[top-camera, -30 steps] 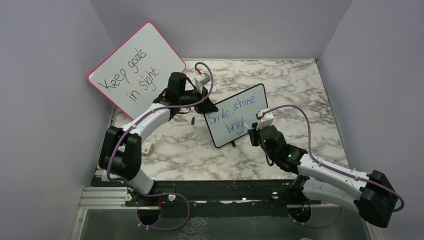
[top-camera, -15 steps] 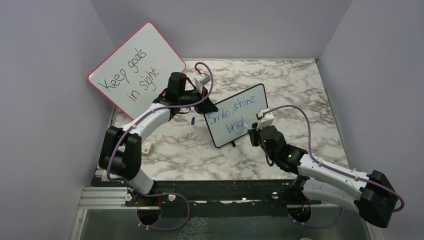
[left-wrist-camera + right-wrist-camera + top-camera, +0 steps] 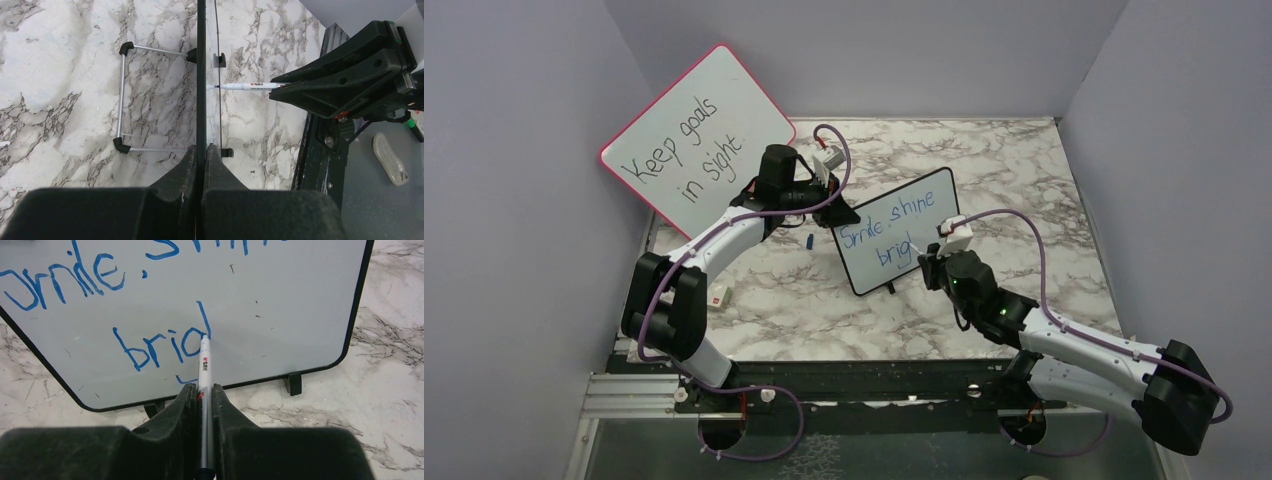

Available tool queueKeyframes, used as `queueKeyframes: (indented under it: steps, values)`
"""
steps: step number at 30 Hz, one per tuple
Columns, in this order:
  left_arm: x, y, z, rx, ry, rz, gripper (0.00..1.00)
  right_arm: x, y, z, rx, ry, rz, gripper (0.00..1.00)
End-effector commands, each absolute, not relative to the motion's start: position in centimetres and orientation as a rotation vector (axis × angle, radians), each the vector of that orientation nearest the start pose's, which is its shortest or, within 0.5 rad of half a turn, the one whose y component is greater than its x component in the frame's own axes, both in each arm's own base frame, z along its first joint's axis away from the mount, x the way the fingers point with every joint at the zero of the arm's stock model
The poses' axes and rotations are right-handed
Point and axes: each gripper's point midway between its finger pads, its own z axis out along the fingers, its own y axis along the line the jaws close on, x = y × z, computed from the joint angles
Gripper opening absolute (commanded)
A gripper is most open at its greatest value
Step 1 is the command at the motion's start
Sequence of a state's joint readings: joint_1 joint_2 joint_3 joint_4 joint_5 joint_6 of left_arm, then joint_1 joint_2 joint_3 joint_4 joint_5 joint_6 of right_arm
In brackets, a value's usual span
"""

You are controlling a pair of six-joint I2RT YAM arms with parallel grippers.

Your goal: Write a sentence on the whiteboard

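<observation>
The small black-framed whiteboard (image 3: pixel 894 230) stands tilted on its feet mid-table. Its blue sentence (image 3: pixel 888 228) reads "Smile, shine" over "brig" with a tall stroke begun after it; close up in the right wrist view (image 3: pixel 160 345). My left gripper (image 3: pixel 835 213) is shut on the whiteboard's top-left edge, seen edge-on in the left wrist view (image 3: pixel 201 75). My right gripper (image 3: pixel 931 262) is shut on a white marker (image 3: pixel 204 367), whose tip touches the board at the foot of the tall stroke. The marker also shows in the left wrist view (image 3: pixel 250 86).
A larger red-framed board (image 3: pixel 696 135) reading "Keep goals in sight" leans at the back left. A blue marker cap (image 3: pixel 809 242) lies left of the whiteboard. A small white piece (image 3: pixel 718 296) lies near the left arm. Walls close in on three sides.
The right gripper has shifted very slightly with the marker on the board; the left arm and the whiteboard have not moved.
</observation>
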State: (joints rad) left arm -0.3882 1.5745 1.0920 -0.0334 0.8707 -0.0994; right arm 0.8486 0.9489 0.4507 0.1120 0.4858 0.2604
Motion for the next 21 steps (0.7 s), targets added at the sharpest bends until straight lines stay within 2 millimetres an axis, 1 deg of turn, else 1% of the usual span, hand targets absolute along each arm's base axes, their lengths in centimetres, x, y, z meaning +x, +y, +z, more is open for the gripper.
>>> queueKeyframes:
  steps: [1,15,21]
  values:
    - [32.92,-27.53,17.14,0.864,1.962,-1.103,0.00,26.74,18.17,14.37,-0.214,1.870,0.248,0.01]
    - [33.01,-27.54,17.08,0.864,1.964,-1.101,0.00,26.50,17.66,14.49,-0.205,1.872,0.237,0.01]
    - [32.94,-27.55,17.09,0.864,1.963,-1.104,0.00,26.61,17.91,14.18,-0.213,1.877,0.239,0.01]
